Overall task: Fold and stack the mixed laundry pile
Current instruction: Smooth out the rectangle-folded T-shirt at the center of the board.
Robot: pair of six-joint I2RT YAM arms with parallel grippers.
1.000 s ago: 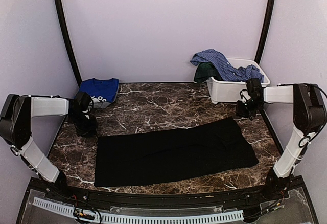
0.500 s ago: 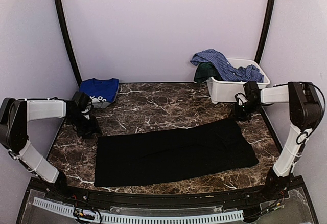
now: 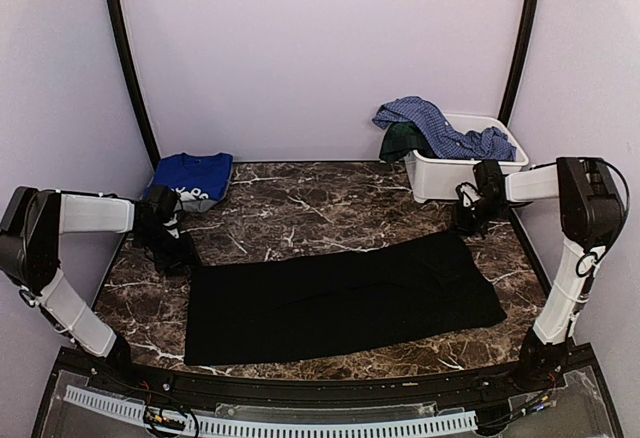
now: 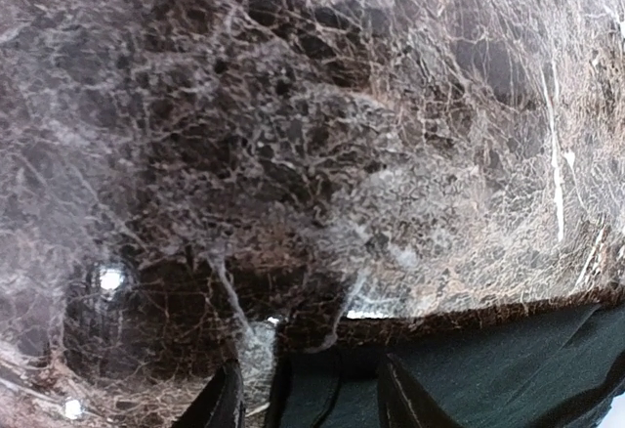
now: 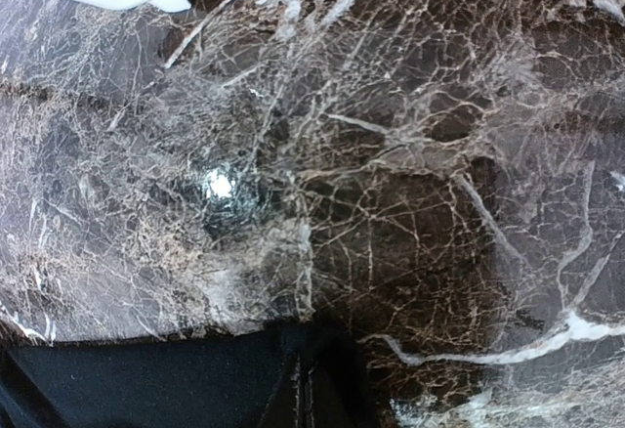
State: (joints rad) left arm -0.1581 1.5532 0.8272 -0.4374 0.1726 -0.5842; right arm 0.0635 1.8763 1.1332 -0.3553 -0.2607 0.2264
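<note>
Big black garment [image 3: 340,293] lies spread flat on the dark marble counter [image 3: 320,208], near-centre, long side running left-right, w/ its right end sitting a bit farther back than its left

Left arm [image 3: 95,213] reaches in from the left side, and the left jaws sit low at the garment's far-left corner. In the left wrist view the two fingers [image 4: 225,408] stand apart, released, w/ the black garment's edge lying btwn them, not pinched

Right arm [image 3: 535,183] stretches in from the right. The right jaws are down at the garment's far-right corner, just on the near side of the white bin [image 3: 455,178]. In the right wrist view the tips are pressed together, clenched, right at the cloth edge. Can't tell if any cloth is caught in them, it's dark on dark. A bit of the bin shows at the top-left of that view

Rest of the laundry:
- Royal-blue tee [image 3: 195,178]: folded, white print up, at the far-left corner of the counter, well apart from the black garment
- Blue checked shirt [image 3: 430,123]: heaped over the bin's left rim at far right, part inside, part hanging out
- Dark green piece [image 3: 403,143]: tucked under the shirt on the bin's left side

The bin stands at the far-right corner, touching neither the black garment nor the tee
</note>
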